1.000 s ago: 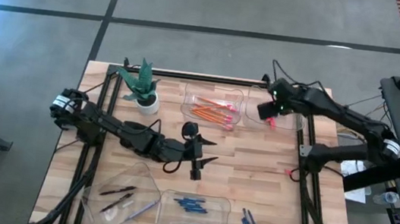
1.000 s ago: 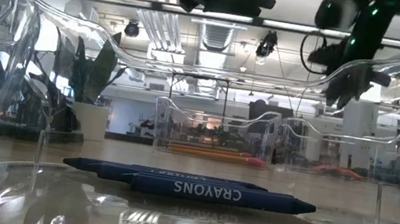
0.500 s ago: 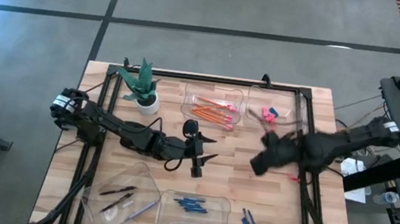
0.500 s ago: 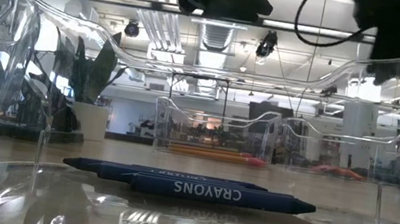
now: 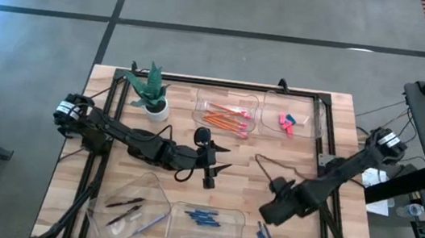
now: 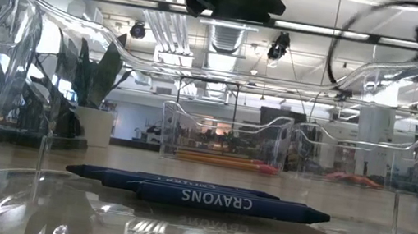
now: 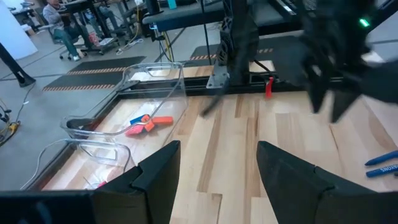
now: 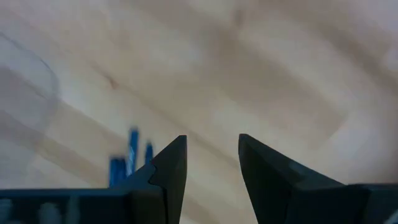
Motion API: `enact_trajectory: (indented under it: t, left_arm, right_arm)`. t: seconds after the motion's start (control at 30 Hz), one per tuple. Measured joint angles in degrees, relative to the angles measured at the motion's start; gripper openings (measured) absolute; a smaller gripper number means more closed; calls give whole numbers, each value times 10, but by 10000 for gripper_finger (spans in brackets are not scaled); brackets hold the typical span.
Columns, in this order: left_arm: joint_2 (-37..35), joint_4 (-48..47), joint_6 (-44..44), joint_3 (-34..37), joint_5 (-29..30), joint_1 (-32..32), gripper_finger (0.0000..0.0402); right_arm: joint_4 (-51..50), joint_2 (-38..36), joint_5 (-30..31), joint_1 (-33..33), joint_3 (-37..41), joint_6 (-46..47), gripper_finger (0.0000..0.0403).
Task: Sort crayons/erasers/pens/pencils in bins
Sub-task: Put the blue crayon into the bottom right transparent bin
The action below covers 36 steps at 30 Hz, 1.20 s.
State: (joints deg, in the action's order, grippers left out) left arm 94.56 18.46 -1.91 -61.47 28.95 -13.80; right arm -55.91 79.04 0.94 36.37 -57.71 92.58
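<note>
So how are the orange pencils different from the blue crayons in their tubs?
The pencils are orange with pink ends; the crayons are dark blue all over. The pencils look longer and thinner, the crayons shorter and stubbier. The pencils lie in the far bin beside the plant; the crayons lie in the near bin at the table's front edge. Both lie flat in clear tubs, untouched by either gripper.

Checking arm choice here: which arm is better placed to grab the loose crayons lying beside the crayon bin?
The right. Its open gripper hangs empty next to the loose crayons, while the left gripper waits mid-table, farther away.
</note>
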Motion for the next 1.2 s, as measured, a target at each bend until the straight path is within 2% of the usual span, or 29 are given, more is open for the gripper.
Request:
enact_trajectory:
  t: [0.1, 0.23, 0.43, 0.93, 1.2]
  left_arm:
    - [0, 0, 1, 0, 0, 0, 198]
    - [0, 0, 2, 0, 0, 0, 198]
    - [0, 0, 17, 0, 0, -2, 198]
    - [0, 1, 17, 0, 0, -5, 198]
    - [0, 1, 16, -1, 0, -5, 198]
  right_arm:
    - [34, 39, -64, 22, 0, 30, 137]
    - [120, 82, -114, 46, 0, 48, 137]
    - [209, 121, -119, 65, 0, 66, 137]
    - [206, 170, -116, 66, -2, 65, 134]
    - [176, 188, -117, 66, -4, 54, 71]
